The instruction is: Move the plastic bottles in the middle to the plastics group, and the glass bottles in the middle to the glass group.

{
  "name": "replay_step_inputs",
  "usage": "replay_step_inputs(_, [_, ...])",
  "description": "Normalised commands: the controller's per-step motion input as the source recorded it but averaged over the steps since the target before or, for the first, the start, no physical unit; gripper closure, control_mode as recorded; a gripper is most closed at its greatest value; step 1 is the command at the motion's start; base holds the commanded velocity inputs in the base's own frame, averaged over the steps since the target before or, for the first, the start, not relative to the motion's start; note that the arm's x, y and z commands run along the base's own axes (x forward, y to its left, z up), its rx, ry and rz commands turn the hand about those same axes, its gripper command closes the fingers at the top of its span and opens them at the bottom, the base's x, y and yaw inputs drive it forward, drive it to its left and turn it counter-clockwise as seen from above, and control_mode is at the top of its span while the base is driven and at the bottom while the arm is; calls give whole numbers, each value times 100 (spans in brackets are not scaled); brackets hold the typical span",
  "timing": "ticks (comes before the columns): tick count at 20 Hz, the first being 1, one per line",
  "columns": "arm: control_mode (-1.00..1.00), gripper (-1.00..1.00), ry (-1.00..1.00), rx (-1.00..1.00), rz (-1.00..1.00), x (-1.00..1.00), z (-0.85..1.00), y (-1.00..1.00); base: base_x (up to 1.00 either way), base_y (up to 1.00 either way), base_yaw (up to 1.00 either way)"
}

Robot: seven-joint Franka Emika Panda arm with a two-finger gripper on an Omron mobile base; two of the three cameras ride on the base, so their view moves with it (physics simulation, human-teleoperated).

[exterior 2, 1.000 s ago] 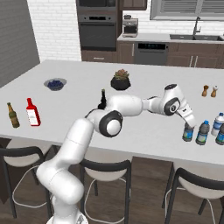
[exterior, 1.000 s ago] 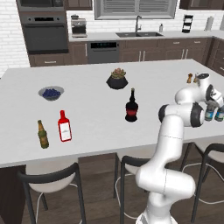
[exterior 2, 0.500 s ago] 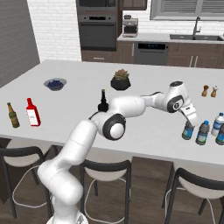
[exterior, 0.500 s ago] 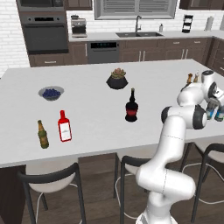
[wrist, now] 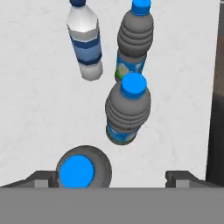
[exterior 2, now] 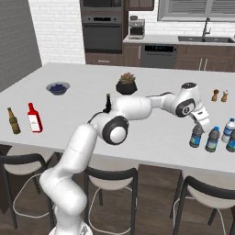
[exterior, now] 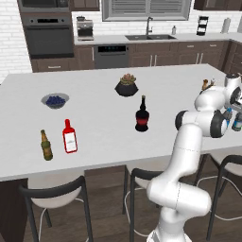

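Hovering over the right end of the white tabletop (exterior 2: 151,137), the gripper (exterior 2: 202,120) hangs just above the nearest of a cluster of small bottles, its jaws spread wide and holding nothing — in the hand view the two dark fingertips (wrist: 43,178) stand far apart at the bottom corners. Directly beneath the hand sits one plastic bottle (wrist: 84,169), seen from the top with its blue cap just inside the left fingertip. A second plastic bottle (wrist: 128,113) stands just beyond it, and a third grey-bodied one (wrist: 134,41) farther on, with the clear bluish bottle (wrist: 85,41) beside that. In the right base view three of these show in a row near the tabletop's edge: one under the gripper (exterior 2: 196,136), one beside it (exterior 2: 212,139) and the pale one (exterior 2: 227,130) behind. The salt and pepper shakers (exterior 2: 219,95) stand close together toward the back.

The black glass bottle (exterior: 142,115) with its red label is upright in the middle of the tabletop, untouched, near a dark plant pot (exterior: 126,86). At the left end, the brown beer bottle (exterior: 46,145) and the flat red bottle (exterior: 70,136) stand side by side — apart from a bowl of blue berries (exterior: 55,100) farther back.
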Motion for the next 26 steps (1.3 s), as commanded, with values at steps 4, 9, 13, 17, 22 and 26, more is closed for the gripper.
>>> replay_step_inputs(4, [-100, -100, -4, -8, 17, -36, 18, 50, 0, 0, 0])
replay_step_inputs(9, [-100, -100, -2, -10, 27, -41, 9, 70, 0, 0, 0])
replay_step_inputs(13, [-100, -100, 0, -5, 37, -36, 0, 89, 0, 0, 0])
replay_step_inputs(17, [-100, -100, 5, 0, 48, -36, -9, 96, 0, 0, 0])
replay_step_inputs(22, [-100, -100, 21, 7, 47, -14, 6, 93, 0, 0, 0])
replay_step_inputs(26, [-100, -100, 33, 2, 46, 0, 29, 96, 0, 0, 0])
